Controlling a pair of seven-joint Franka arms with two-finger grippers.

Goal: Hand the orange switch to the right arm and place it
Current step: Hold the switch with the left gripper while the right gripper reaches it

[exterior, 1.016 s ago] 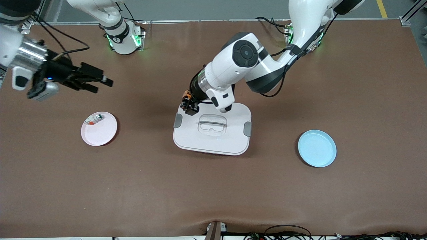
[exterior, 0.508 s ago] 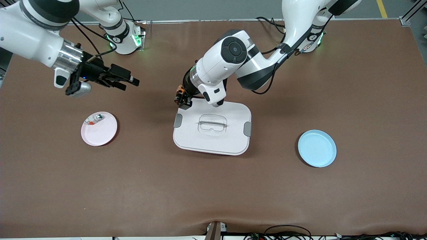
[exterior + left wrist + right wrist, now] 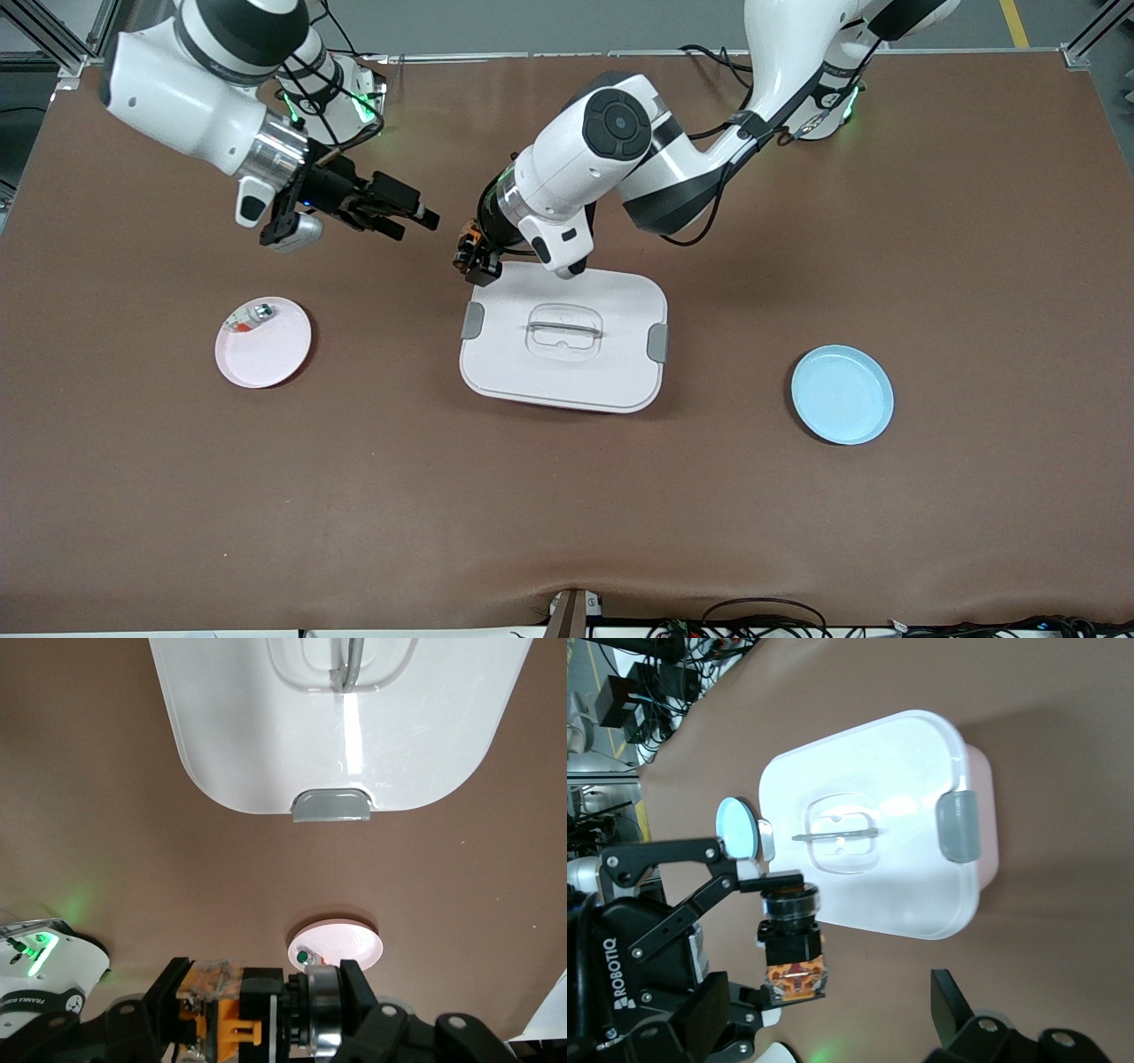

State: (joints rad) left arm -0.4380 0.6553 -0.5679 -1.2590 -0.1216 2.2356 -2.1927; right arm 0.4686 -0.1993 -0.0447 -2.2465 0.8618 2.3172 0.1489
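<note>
The left gripper is clamped tight on the orange switch, which sits crosswise between its fingers; in the left wrist view the switch shows its orange body at one side and its dark round collar at the other, pinched from both ends by the black fingers. This gripper hangs in the air over the bare table, just off the edge of the white lidded box on the side toward the robots' bases. Seen from the right wrist, the same gripper holds the switch up with the box lying under and past it.

The right gripper points at the left gripper and the switch from the right arm's end of the table, close to them but apart, with a gap of bare table showing between. Its fingers are spread as wide as they go and hold nothing; one of its fingers shows in the right wrist view, clear of the switch.

Farther out from the grippers, toward the right arm's end and nearer the front camera, lies a pink plate with a small silver-and-red bit near its rim. Toward the left arm's end, past the box, lies a light blue plate.
</note>
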